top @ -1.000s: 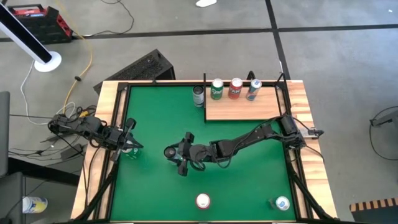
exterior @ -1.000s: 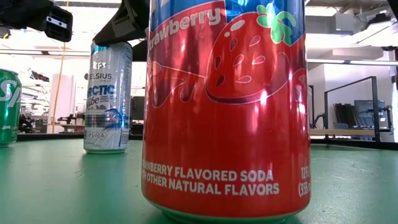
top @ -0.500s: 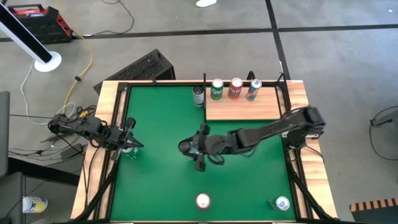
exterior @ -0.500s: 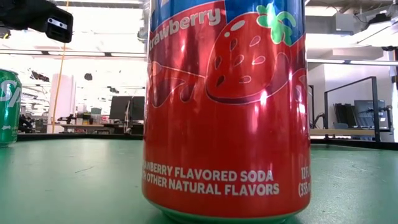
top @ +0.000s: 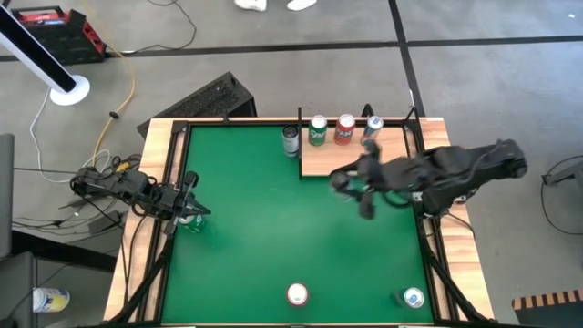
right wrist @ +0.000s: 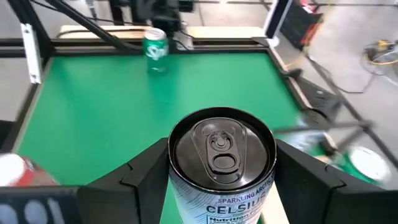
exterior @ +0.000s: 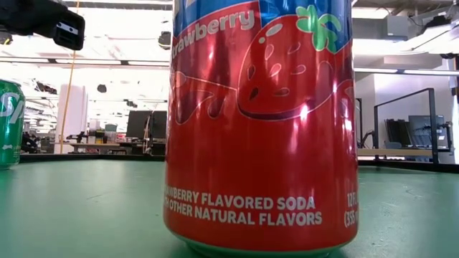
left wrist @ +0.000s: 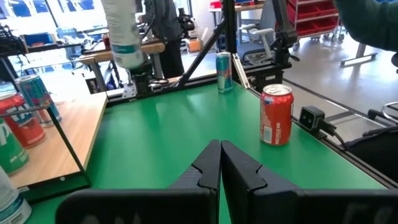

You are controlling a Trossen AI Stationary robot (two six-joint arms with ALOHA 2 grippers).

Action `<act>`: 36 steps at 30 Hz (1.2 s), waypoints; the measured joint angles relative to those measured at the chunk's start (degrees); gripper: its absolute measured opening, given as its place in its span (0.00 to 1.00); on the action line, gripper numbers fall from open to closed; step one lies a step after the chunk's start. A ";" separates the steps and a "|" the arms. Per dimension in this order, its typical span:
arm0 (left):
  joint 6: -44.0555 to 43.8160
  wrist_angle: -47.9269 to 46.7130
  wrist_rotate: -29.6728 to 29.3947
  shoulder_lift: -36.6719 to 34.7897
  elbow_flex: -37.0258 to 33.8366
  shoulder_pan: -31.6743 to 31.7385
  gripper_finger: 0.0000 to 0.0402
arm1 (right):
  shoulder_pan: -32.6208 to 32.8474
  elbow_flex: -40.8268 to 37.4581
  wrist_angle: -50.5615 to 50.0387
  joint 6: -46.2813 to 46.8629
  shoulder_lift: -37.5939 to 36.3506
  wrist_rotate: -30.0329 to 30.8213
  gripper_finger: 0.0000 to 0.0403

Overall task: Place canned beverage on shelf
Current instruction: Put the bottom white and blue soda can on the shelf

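Note:
My right gripper (top: 351,187) is shut on a silver-blue Celsius can (right wrist: 222,149), up in the air at the near edge of the light-brown wooden shelf (top: 355,157). The can also shows high in the left wrist view (left wrist: 124,31). Three cans stand upright on the shelf's far edge: green (top: 318,130), red (top: 345,128) and silver-blue (top: 372,130). My left gripper (left wrist: 219,165) is shut and empty at the table's left edge (top: 187,211). My right gripper pinches the Celsius can's upper wall (right wrist: 177,180), just below the top rim, between its two fingers (right wrist: 140,177), one on each opposite side. The fingers come from the table's right side. The can stands upright in the hold, lifted clear of the table.
A dark can (top: 291,139) stands on the green table beside the shelf's left end. A red strawberry soda can (top: 297,293) and a blue-white can (top: 413,297) stand near the front edge. A green can (right wrist: 155,50) stands by my left gripper.
My right gripper has lifted the Celsius can off the table's middle. It has carried the can upright toward the table's right and far side, up to the shelf's near edge.

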 joint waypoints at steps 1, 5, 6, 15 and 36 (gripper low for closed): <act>0.00 0.00 -0.10 0.00 0.00 0.00 0.00 | -0.38 -1.20 -0.90 -0.26 -2.21 0.23 0.66; 0.00 0.01 -0.13 0.00 0.00 0.00 0.00 | -2.92 -8.91 -2.09 -1.18 -12.33 0.16 0.66; 0.00 0.05 -0.17 0.00 0.00 0.00 0.00 | -3.63 -11.18 -2.20 -1.20 -15.18 0.10 0.66; -0.02 0.03 -0.48 0.00 0.00 0.00 0.00 | -13.16 -28.62 -1.22 1.74 -39.21 0.27 0.66; 0.13 -0.01 -0.52 0.00 0.00 0.00 0.00 | -41.06 -40.51 1.82 1.68 -44.53 -1.48 0.66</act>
